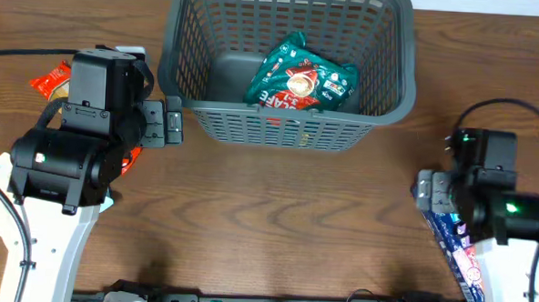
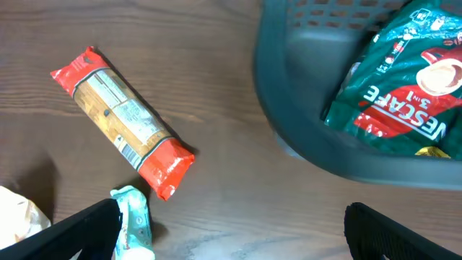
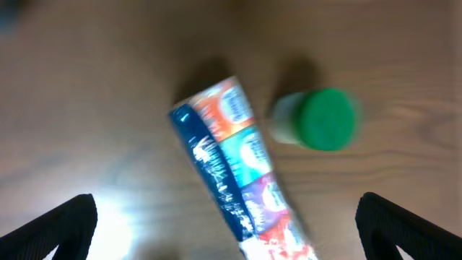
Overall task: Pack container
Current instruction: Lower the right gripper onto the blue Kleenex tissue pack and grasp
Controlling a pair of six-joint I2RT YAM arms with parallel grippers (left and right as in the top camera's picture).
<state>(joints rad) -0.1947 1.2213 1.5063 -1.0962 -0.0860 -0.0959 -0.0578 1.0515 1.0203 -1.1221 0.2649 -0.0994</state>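
Note:
The dark grey slotted container (image 1: 287, 124) stands at the table's back centre, and its rim also shows in the left wrist view (image 2: 317, 155). A green Nescafe bag (image 1: 300, 77) lies inside it, also seen in the left wrist view (image 2: 404, 94). My left gripper (image 2: 234, 231) is open and empty, just left of the container. A red-ended packet (image 2: 123, 119) and a teal wrapper (image 2: 133, 224) lie below it. My right gripper (image 3: 227, 231) is open, above a long multicoloured packet (image 3: 234, 173) and a green-capped bottle (image 3: 321, 119).
A pale bag corner (image 2: 18, 217) shows at the left wrist view's lower left. The long packet (image 1: 456, 255) reaches toward the table's front right edge. A black cable loops behind the right arm (image 1: 495, 202).

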